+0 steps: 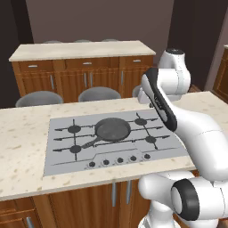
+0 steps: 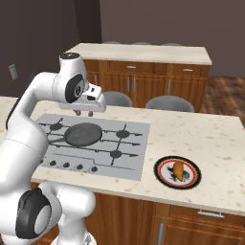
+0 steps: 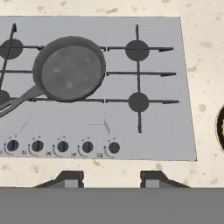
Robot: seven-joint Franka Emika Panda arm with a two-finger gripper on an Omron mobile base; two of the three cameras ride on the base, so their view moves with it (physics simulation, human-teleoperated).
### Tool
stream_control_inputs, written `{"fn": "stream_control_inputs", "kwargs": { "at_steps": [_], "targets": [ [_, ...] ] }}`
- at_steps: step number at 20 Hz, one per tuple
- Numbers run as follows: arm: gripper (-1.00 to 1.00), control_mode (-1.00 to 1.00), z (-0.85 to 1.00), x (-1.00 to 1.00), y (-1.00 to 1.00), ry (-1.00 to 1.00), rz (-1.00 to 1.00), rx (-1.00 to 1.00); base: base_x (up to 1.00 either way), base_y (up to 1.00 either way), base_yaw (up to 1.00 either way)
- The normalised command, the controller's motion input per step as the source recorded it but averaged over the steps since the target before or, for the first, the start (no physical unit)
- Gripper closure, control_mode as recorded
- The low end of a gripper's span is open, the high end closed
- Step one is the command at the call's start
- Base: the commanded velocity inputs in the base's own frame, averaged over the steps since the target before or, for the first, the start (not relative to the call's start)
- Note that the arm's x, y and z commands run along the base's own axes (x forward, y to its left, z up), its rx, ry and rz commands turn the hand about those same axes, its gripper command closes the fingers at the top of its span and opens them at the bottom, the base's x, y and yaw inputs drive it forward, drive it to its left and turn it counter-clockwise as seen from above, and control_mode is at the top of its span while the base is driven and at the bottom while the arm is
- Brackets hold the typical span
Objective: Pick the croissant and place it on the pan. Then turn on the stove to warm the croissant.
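The pale speckled worktop (image 2: 210,129) runs across the middle of the right base view, and the stove (image 2: 131,143) is set into it left of centre. The pan (image 2: 83,134) sits on the stove's middle grates, bare inside, its long handle reaching toward the knob row (image 3: 62,146) at the near edge. To the right of the stove, lower right of centre in that view, a red-rimmed plate (image 2: 163,178) carries the croissant (image 2: 177,169).

Judging by this, nothing of the task is done: the croissant is not yet picked up, the pan waits empty, and the knobs look untouched. The pick, the placing and the turning on of the stove all remain.

The arm is folded high, elbow up, with the gripper (image 2: 84,113) hanging above the stove's near edge, well apart from the plate. In the hand view its two dark fingertips (image 3: 70,179) stand wide apart with nothing between them.
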Motion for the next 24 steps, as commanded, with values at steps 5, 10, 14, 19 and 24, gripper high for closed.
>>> {"fn": "stream_control_inputs", "kwargs": {
  "at_steps": [5, 10, 14, 19, 24],
  "targets": [
    [-1.0, -1.0, 0.0, -0.12, -0.12, -0.01, -0.01, 0.0, 0.0, 0.0, 0.0],
    [-1.0, -1.0, -0.03, -0.24, -0.39, 0.0, -0.01, 0.0, 0.0, 0.0, 0.0],
    [-1.0, -1.0, -0.11, -0.18, -0.42, 0.0, 0.0, 0.0, 0.0, 0.0, 0.0],
    [-1.0, -1.0, -0.36, -0.11, -0.7, 0.0, 0.0, 0.0, 0.0, 0.0, 0.0],
    [-1.0, -1.0, -0.46, -0.02, -0.95, 0.01, 0.0, 0.0, 0.0, 0.0, 0.0]
  ]
}}
